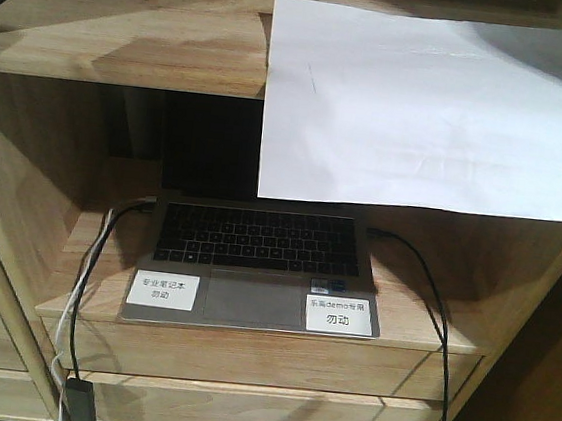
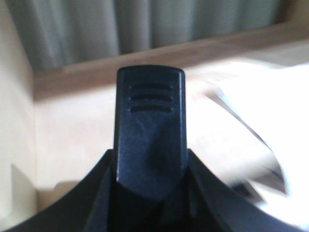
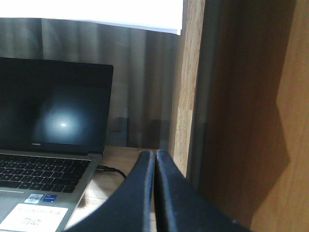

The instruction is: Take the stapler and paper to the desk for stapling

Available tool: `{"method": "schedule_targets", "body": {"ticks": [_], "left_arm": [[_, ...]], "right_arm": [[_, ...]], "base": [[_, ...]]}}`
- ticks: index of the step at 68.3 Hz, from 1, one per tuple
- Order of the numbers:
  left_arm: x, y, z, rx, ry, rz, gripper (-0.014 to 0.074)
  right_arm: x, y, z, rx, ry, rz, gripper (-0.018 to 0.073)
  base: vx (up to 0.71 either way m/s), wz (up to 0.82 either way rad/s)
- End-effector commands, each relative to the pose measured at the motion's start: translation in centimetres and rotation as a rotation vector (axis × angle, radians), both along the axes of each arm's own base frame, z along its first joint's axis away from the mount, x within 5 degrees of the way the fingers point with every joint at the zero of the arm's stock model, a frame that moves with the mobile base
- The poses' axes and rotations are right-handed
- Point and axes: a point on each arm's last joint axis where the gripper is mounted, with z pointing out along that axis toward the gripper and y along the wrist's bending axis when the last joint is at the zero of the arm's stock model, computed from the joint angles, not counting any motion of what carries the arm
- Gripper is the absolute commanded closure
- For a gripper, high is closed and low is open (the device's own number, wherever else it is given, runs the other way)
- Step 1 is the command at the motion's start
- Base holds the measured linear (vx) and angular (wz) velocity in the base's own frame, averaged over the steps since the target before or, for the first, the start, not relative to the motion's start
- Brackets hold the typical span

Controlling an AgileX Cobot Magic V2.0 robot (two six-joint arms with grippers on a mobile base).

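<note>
Showing laptop [image 1: 256, 258] labels [image 1: 163, 289] reading 勿动; paper [image 1: 423, 105] overhanging.

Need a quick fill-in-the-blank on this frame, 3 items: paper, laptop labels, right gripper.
1. The paper overhangs the front edge of the shelf, directly ___ the laptop.
2. The white labels stuck on the laptop's palm rest number ___.
3. The right gripper is ___, with nothing between its fingertips.

Missing words: above; two; shut.
</note>
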Motion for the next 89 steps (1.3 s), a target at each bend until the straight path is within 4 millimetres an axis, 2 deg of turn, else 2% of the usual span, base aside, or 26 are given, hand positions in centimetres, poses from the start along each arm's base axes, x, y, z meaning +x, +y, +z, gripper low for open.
{"method": "schedule_targets", "body": {"ticks": [1,10,25,47,61,89], "left_arm": [[-3.1,1.1,1.0,-0.068,-0.162,-0.022,0.0603],[-5.6,2.2,-1.8,-0.015,-0.154,-0.036,0.0603],[-9.7,3.6,-6.8,-0.042,-0.119,-0.053,0.0603],[-13.7,4.9,-13.6,-0.084,-0.127,-0.091,0.0603],[-14.8,5.3,-15.6,-0.093,-0.142,-0.093,0.0603],[-14.9,5.4,-15.9,-0.087,-0.126,-0.094,0.0603]], "right_arm": [[0.0,0.0,-0.1,0.001,-0.055,0.004,0.0568],[0.0,0.0,-0.1,0.001,-0.055,0.004,0.0568],[0.0,0.0,-0.1,0.001,-0.055,0.004,0.0568],[0.0,0.0,-0.1,0.001,-0.055,0.004,0.0568],[0.0,0.0,-0.1,0.001,-0.055,0.004,0.0568],[0.0,0.0,-0.1,0.001,-0.054,0.004,0.0568]], "base": [[0.00,0.00],[0.00,0.00],[0.00,0.00],[0.00,0.00],[0.00,0.00],[0.00,0.00]]}}
